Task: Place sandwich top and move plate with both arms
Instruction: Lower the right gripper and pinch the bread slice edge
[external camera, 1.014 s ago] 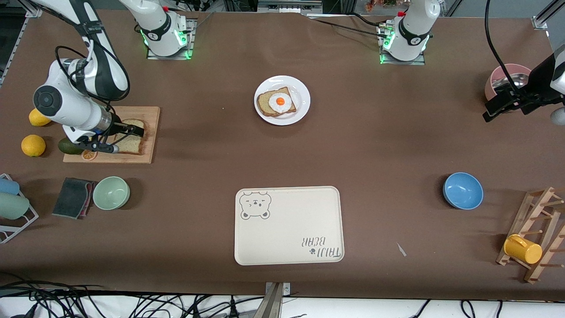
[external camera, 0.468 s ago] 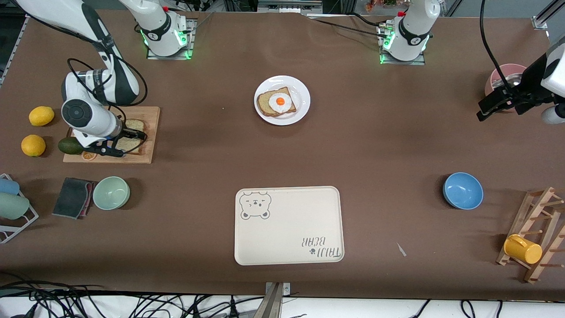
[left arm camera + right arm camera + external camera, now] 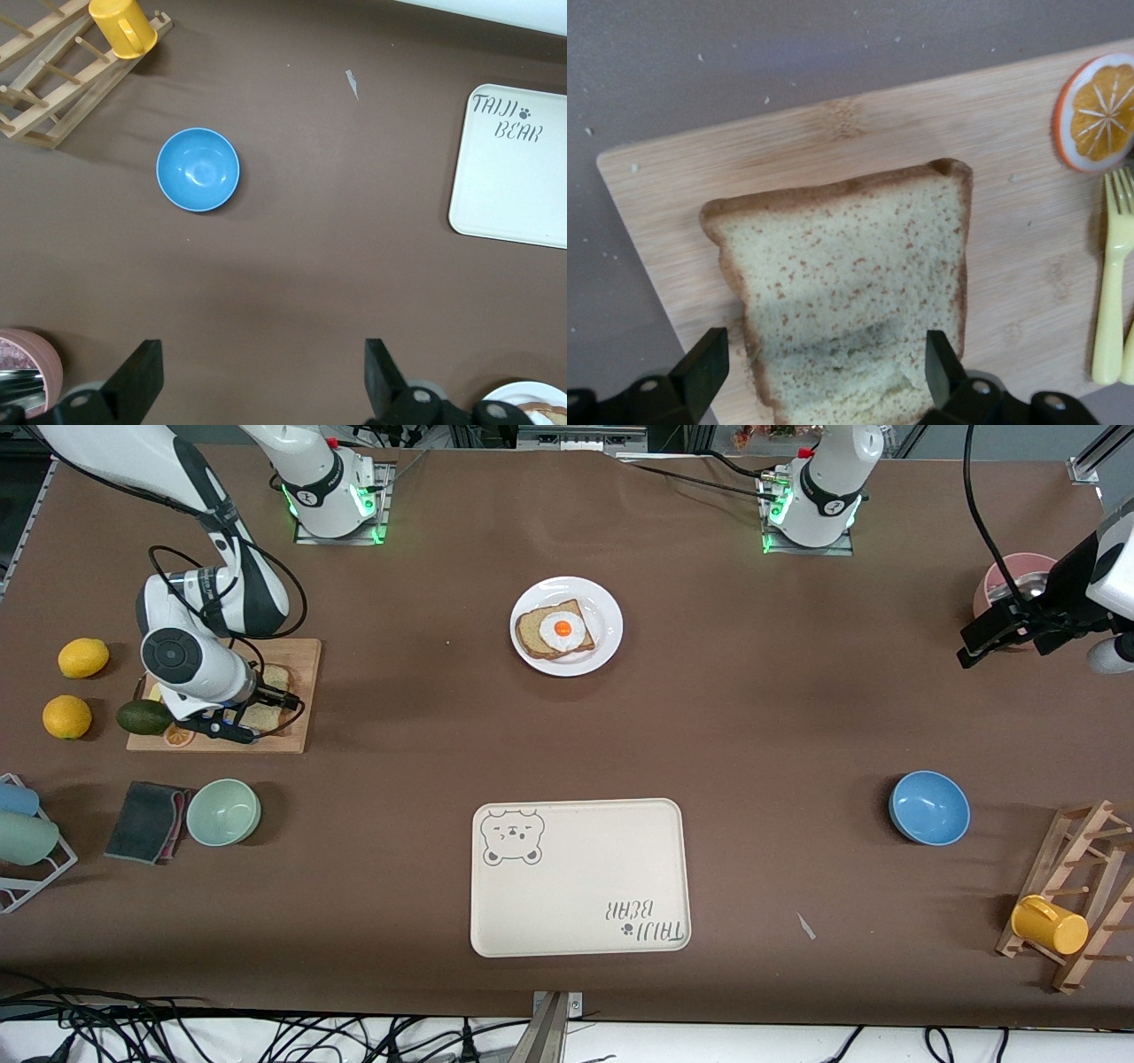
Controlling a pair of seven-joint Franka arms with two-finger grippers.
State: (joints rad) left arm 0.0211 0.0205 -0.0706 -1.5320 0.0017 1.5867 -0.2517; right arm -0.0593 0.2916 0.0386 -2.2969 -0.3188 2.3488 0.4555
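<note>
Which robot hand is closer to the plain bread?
Right. The right gripper is open right over the plain bread slice on the cutting board; the left gripper waits near the pink bowl.

Bread: the sandwich top (image 3: 850, 283), a pale speckled slice with a brown crust, lies flat on the wooden cutting board (image 3: 833, 133).
Gripper: the right gripper (image 3: 819, 372) sits over the slice, its two black fingers (image 3: 700, 367) spread to either side of the slice's crust.
Orange slice: an orange slice (image 3: 1094, 111) lies at the board's edge.
Fork: a yellow fork (image 3: 1112, 274) lies on the board, near the orange slice.
Table: brown surface (image 3: 744, 62) with scattered crumbs.
</note>
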